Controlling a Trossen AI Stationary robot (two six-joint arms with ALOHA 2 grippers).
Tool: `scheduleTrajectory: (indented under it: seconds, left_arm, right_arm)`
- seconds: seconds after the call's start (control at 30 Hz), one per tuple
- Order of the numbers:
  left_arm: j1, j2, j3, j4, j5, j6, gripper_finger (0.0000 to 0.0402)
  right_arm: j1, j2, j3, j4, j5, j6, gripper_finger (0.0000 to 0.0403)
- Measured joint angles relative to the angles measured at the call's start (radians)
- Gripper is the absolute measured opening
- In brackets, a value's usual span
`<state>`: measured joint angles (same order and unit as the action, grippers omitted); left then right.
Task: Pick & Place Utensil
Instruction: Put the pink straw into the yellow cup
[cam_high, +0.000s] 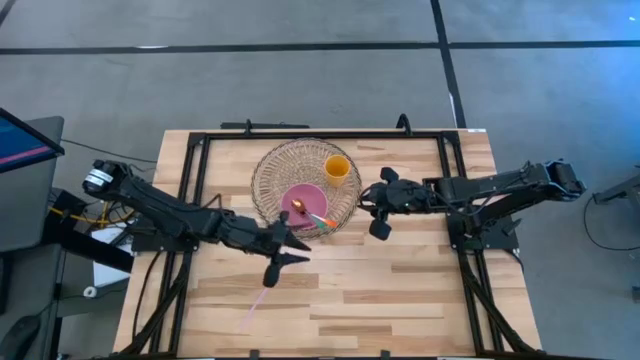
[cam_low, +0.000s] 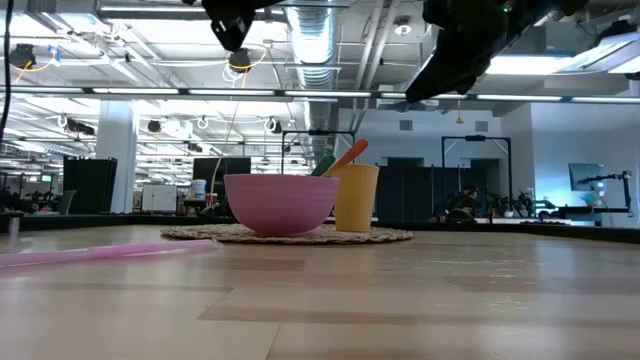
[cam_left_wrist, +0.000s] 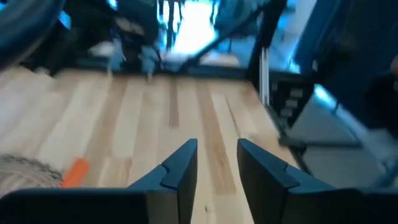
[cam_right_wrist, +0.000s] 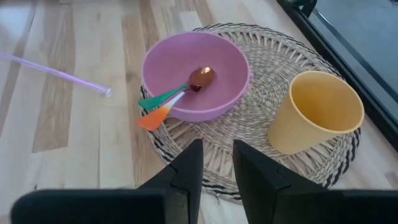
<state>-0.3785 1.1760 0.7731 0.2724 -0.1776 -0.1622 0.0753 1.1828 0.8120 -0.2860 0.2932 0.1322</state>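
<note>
A pink bowl (cam_right_wrist: 196, 71) and a yellow cup (cam_right_wrist: 317, 112) stand on a round woven mat (cam_right_wrist: 261, 118) at the table's middle far part. Two utensils, one green-handled (cam_right_wrist: 160, 98) and one orange-handled (cam_right_wrist: 153, 117), lie in the bowl, heads (cam_right_wrist: 202, 78) inside and handles out over its rim. My left gripper (cam_high: 292, 245) hovers open off the mat's near edge, nothing between its fingers (cam_left_wrist: 186, 165). My right gripper (cam_high: 372, 205) hangs over the mat's right side, tilted down toward the bowl, with a narrow empty gap between its fingers (cam_right_wrist: 189, 165).
A pink straw (cam_high: 255, 310) lies on the bare wood near the front edge, left of centre. A black frame (cam_high: 300, 135) runs around the table's far part and sides. Bare wood spreads to the mat's near and right sides.
</note>
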Motion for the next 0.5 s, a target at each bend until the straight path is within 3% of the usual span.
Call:
scheduleTrajectory:
  seconds: [0.13,0.33,0.5]
  left_arm:
    - [-0.022,0.05,0.076,-0.212,-0.033,-0.048,0.0116]
    - [-0.056,0.073,0.088,-0.472,-0.037,-0.286,0.0116]
    - [-0.078,0.102,0.047,-0.563,-0.047,-0.43,0.0116]
  right_arm:
    - [0.01,0.0,0.0,0.01,-0.003,0.023,0.0082]
    - [0.009,0.0,0.0,0.01,-0.004,0.029,0.0082]
    - [0.009,0.001,0.0,0.01,-0.004,0.027,0.0082]
